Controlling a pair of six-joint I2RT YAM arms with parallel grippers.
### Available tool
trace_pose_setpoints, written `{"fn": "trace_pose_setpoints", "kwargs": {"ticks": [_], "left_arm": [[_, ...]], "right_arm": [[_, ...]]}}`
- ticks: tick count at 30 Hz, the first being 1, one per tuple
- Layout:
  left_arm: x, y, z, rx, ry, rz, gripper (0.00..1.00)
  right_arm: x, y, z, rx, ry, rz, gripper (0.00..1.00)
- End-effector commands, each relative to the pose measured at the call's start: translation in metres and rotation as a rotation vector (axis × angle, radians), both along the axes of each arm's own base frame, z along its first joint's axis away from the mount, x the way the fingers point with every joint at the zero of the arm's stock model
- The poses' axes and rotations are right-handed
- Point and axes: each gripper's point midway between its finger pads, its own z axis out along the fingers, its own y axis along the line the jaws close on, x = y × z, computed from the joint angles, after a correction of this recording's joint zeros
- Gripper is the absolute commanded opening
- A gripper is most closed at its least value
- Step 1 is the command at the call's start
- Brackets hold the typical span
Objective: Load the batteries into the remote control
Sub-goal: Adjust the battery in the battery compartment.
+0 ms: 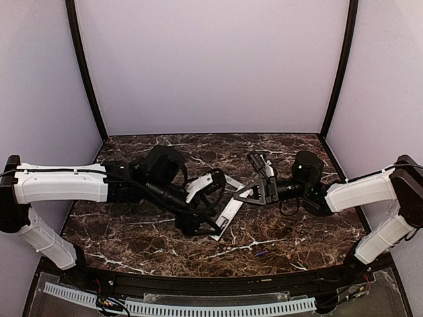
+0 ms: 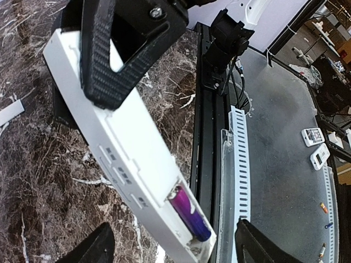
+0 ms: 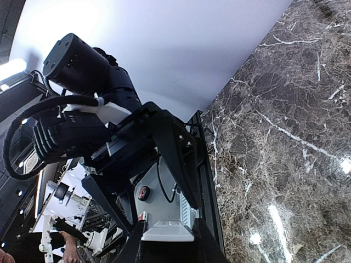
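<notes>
The dark marble desk (image 1: 132, 244) lies under everything, with both arms reaching in toward its middle. The left arm (image 1: 59, 183) comes from the left edge and the right arm (image 1: 360, 191) from the right edge, and they meet just in front of the desk's centre.

The right hand (image 1: 246, 193) is clamped on the remote control (image 2: 126, 142). In the left wrist view one of its black ribbed fingers (image 2: 104, 66) presses across the far part of the white bar. The left hand (image 2: 173, 246) stands open. Its two dark fingertips are spread wide on either side of the remote's near end and touch neither it nor anything else.

The remote control is held slantwise in the air above the middle of the desk with its back up. Its far end is in the right hand's grip and its near end points toward the desk's front edge. The battery bay at that near end is uncovered.

A thin white flat piece (image 1: 232, 180) lies on the desk just beyond the remote, toward the back edge.

One blue-purple battery (image 2: 189, 212) sits lengthwise inside the open bay. A second battery (image 1: 262, 252) lies loose on the desk, near the front edge and right of centre, well apart from both hands.
</notes>
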Motion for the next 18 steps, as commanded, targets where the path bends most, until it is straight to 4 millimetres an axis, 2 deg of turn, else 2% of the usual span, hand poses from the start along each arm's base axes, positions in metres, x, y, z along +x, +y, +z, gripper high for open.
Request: {"fn": "trace_pose_setpoints", "kwargs": {"ticks": [1, 5, 12, 15, 18], "left_arm": [[0.005, -0.006, 0.001, 0.011, 0.028, 0.018, 0.74], [0.010, -0.008, -0.005, 0.034, 0.031, 0.031, 0.69], [0.017, -0.010, -0.017, 0.078, 0.024, 0.050, 0.54], [0.018, -0.011, -0.017, 0.080, 0.015, 0.046, 0.55], [0.021, -0.011, -0.009, 0.065, -0.015, 0.049, 0.66]], "right_arm": [[0.003, 0.001, 0.017, 0.038, -0.046, -0.010, 0.00], [0.002, 0.001, 0.019, 0.042, -0.050, -0.008, 0.00], [-0.001, -0.002, 0.020, 0.058, -0.036, -0.003, 0.00], [-0.001, -0.003, 0.021, 0.065, -0.034, -0.002, 0.00], [0.004, -0.006, 0.017, 0.056, -0.025, -0.020, 0.00]]}}
